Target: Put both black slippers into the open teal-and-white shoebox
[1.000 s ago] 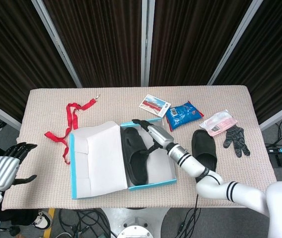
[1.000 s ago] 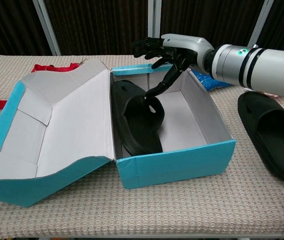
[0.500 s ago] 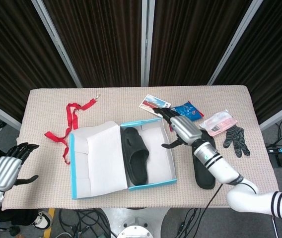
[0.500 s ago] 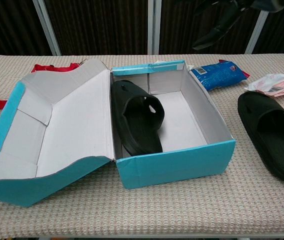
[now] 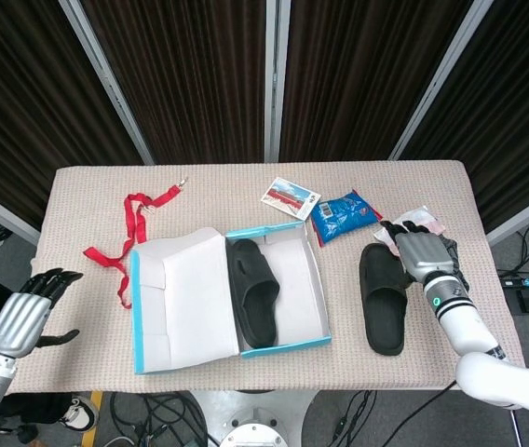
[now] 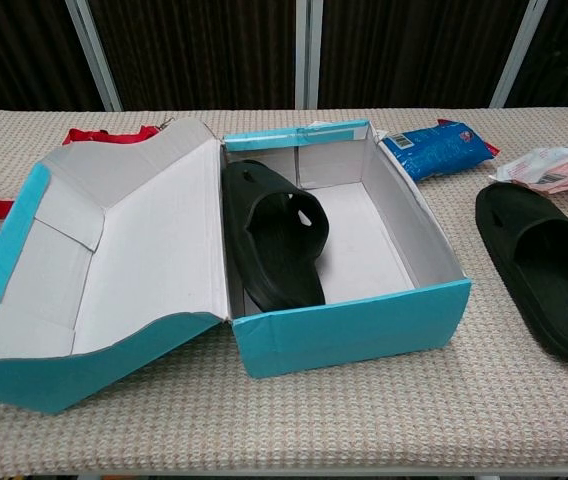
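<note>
One black slipper lies inside the open teal-and-white shoebox, along its left wall. The other black slipper lies on the table to the right of the box. My right hand hovers just right of that slipper's toe end, fingers apart and holding nothing; the chest view shows only a dark tip at its right edge. My left hand hangs off the table's left front corner, open and empty.
The box lid lies flat to the left. A red ribbon, a card, a blue snack bag, a pink packet and a black glove lie along the far and right side.
My right hand has drawn back from inside the box, up and to the right, and now hovers beside the slipper on the table. The slipper in the box stays put.
</note>
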### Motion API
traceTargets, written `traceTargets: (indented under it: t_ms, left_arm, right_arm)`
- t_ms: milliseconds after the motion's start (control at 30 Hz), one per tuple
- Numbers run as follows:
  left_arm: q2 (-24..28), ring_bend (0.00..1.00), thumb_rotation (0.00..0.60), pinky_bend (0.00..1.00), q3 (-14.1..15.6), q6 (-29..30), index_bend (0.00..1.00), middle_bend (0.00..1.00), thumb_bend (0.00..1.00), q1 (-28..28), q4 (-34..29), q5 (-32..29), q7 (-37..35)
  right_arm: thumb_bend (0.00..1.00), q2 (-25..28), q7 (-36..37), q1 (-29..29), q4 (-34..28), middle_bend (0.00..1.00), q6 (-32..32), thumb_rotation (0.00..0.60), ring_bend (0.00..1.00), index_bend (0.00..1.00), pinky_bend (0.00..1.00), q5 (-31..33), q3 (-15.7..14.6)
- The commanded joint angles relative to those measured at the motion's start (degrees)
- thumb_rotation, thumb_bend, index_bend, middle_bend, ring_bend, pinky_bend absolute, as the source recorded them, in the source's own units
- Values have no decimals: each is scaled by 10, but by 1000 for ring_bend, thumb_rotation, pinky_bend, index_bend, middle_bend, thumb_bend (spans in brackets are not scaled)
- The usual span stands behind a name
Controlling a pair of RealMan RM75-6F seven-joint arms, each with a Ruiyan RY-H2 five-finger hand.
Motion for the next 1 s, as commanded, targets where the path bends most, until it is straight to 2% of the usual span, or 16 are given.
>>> traceTargets:
  t_ms: [33,167,367,1000]
  left_arm:
    - [3,106,600,178,0,-3,155,159,117,-2,-7,-2,8]
    - [7,106,600,178,0,-4,155,159,117,-2,-17,-3,18]
    - [6,106,600,178,2,-11,155,159,117,-3,-20,-8,21]
    - [6,106,600,178,4,-21,155,159,117,-6,-15,-11,21]
  right_arm:
    - [43,-23,-23,20,29,94,-21,600,0,31,26,23,-27]
    - [27,-37,-48,39,58,23,-59,600,0,1,0,31,-55]
    - [26,-66,-52,47,84,11,-56,600,0,0,0,35,-73]
    - [26,-121,-7,56,165,18,-96,600,0,0,0,51,-97]
